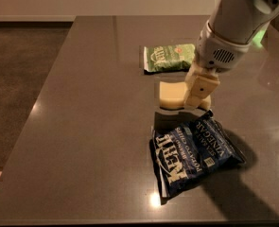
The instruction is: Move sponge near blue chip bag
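Observation:
The pale yellow sponge [170, 94] is at the table's middle right, just above the upper left corner of the crinkled dark blue chip bag [193, 151], which has white "VINEGAR" lettering. My gripper [196, 101] reaches down from the upper right. Its cream fingers [201, 85] are opening at the sponge's right end and hide that end. The sponge is in the air above the tabletop, a short gap from the blue bag.
A smaller flat green chip bag [170, 57] lies behind the sponge. The dark glossy table [91, 103] ends at the left and front edges, with brown floor beyond. My arm's white body [233, 27] fills the upper right.

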Robot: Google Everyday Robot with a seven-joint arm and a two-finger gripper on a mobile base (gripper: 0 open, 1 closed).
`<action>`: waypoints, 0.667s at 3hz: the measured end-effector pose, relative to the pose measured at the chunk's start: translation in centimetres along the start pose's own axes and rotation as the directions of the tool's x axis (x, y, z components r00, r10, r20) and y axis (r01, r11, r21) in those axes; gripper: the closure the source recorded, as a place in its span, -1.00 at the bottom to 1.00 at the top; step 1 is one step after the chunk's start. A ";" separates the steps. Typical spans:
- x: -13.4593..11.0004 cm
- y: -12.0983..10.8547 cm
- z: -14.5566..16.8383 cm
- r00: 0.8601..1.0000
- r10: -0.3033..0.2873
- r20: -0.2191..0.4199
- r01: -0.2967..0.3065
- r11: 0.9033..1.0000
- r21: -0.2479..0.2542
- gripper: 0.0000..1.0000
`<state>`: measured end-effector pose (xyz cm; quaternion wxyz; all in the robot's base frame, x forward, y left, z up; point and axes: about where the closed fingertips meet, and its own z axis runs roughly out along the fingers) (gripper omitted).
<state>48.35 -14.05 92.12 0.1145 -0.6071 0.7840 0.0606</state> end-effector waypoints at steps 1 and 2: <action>-0.1 -0.1 0.0 1.000 -0.001 0.004 0.001 1.000 0.007 -1.00; -0.1 -0.1 0.0 1.000 -0.001 0.004 0.001 1.000 0.007 -1.00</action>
